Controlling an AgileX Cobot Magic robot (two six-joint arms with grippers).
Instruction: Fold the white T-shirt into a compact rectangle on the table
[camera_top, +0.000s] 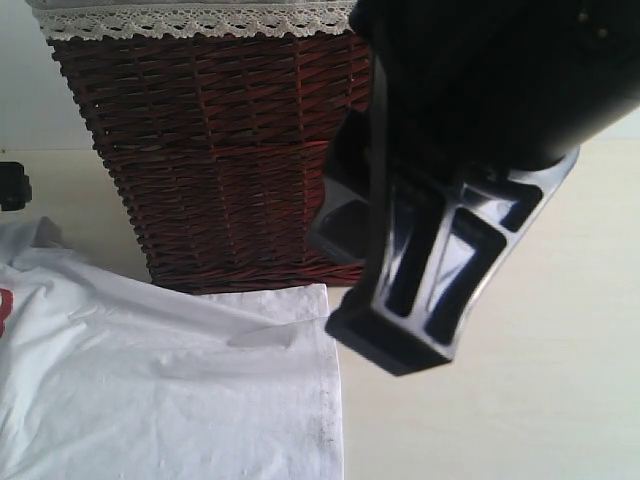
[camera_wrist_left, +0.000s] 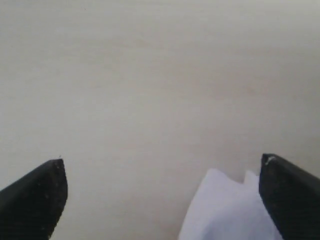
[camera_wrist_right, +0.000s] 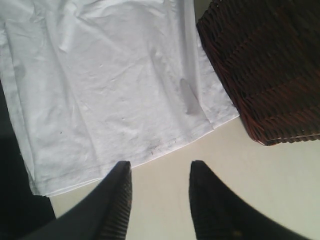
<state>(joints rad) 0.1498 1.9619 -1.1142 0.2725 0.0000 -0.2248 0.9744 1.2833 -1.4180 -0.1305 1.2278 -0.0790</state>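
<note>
On the pale surface (camera_top: 520, 400), in the exterior view, a brown wicker basket (camera_top: 220, 150) stands at the back with a white lace-trimmed liner (camera_top: 190, 20) folded over its rim. Only its outer wall shows, so what it holds cannot be told. The white T-shirt (camera_top: 150, 390) lies flat in front of it to the left, its far edge right up against the basket's foot, with a sliver of red (camera_top: 4, 310) at the picture's left border. A large black arm part (camera_top: 440, 270) hangs close to the camera on the right and hides part of the basket.

In the left wrist view, the left jaws are spread wide with nothing between them. They hang over bare surface (camera_wrist_left: 150, 75), and a small peak of white T-shirt (camera_wrist_left: 225, 210) lies just beside one tip.

In the right wrist view, the right jaws stand apart and empty over bare surface (camera_wrist_right: 165, 200), just off the T-shirt's (camera_wrist_right: 105, 85) hem. The cloth lies spread out with light creases, and one corner reaches the base of the basket (camera_wrist_right: 265, 65).
</note>
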